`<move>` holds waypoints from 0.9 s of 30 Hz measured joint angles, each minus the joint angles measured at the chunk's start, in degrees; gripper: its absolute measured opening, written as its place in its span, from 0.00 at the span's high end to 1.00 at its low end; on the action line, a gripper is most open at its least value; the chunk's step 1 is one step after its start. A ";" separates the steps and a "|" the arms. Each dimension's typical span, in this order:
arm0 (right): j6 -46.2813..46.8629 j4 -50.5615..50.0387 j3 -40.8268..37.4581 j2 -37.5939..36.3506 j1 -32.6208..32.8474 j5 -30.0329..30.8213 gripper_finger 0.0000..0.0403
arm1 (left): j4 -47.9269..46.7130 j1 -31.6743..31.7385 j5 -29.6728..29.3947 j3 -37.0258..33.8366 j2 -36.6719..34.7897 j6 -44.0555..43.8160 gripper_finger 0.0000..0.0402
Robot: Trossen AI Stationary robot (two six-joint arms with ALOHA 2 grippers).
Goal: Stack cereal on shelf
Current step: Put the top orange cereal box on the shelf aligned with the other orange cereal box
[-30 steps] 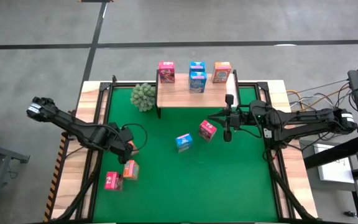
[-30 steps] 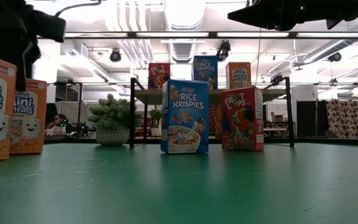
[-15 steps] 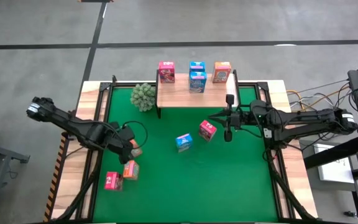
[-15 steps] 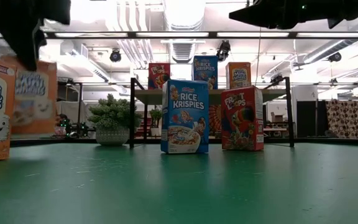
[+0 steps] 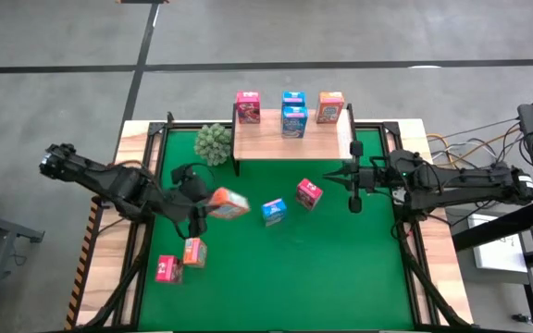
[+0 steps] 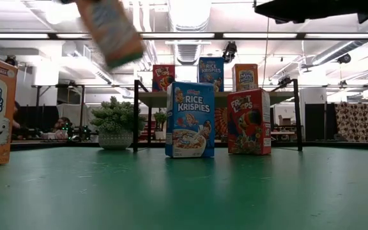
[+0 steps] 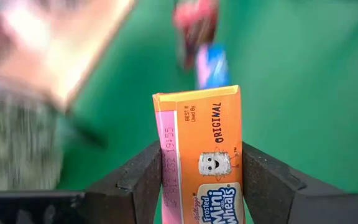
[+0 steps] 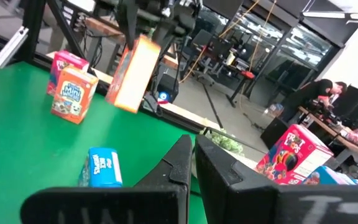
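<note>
An orange cereal box (image 5: pixel 230 203) hangs tilted above the green mat, with my left gripper (image 5: pixel 208 205) shut on it; the low view shows it (image 6: pixel 110 32) high and blurred. A blue box (image 5: pixel 273 211) and a pink-red box (image 5: pixel 308 193) stand mid-mat. One orange box (image 5: pixel 193 252) and one pink-red box (image 5: pixel 166 268) stand at the near left. The wooden shelf (image 5: pixel 290 143) at the far side carries a pink-red, two blue and an orange box. My right gripper (image 5: pixel 354 196) hovers shut, right of the pink-red box. My left gripper pinches the orange box between its two fingers (image 7: pixel 135 180), which lie on two opposite faces either side of the narrow panel printed ORIGINAL (image 7: pixel 207 162). The fingers slant down toward the table's right. The box sticks out beyond them, tilted and clear of the mat.
A green spiky plant ball (image 5: pixel 213 143) sits left of the shelf's near left leg. A black frame (image 5: pixel 151 185) edges the mat. Open mat lies between the middle boxes and the near edge. A person (image 8: pixel 325 93) sits in the room beyond.
My left gripper has risen and gone toward the table's right and far side, tipping from pointing down to slanting. The orange box it took hold of has left the mat and tipped over in the air. My right gripper has drawn back a little toward the right edge.
</note>
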 joint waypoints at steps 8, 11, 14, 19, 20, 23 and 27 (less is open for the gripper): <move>-1.18 0.47 -3.10 -5.30 3.05 -0.57 0.97 | 18.72 3.87 -1.22 4.90 0.00 25.49 0.56; -2.08 0.44 -4.16 -7.31 4.09 -0.66 0.97 | 25.48 5.53 -1.18 4.68 0.00 32.45 0.56; -2.31 0.48 -5.18 -9.23 4.59 -0.76 0.97 | 30.55 7.32 -1.15 3.94 -0.02 37.66 0.56; -2.14 0.39 -6.99 -12.64 4.64 -2.08 0.97 | 36.91 10.23 -1.05 3.85 1.62 42.03 0.56; -1.93 0.46 -7.21 -13.35 4.64 -2.08 0.97 | 38.59 10.73 -1.04 3.86 2.19 42.96 0.56; -1.54 0.16 -7.79 -15.06 4.64 -2.13 0.97 | 42.20 12.20 -1.02 3.87 4.27 45.72 0.56; -0.95 -1.03 -8.12 -16.67 4.64 -2.14 0.97 | 45.89 14.65 -0.78 3.87 7.09 48.17 0.56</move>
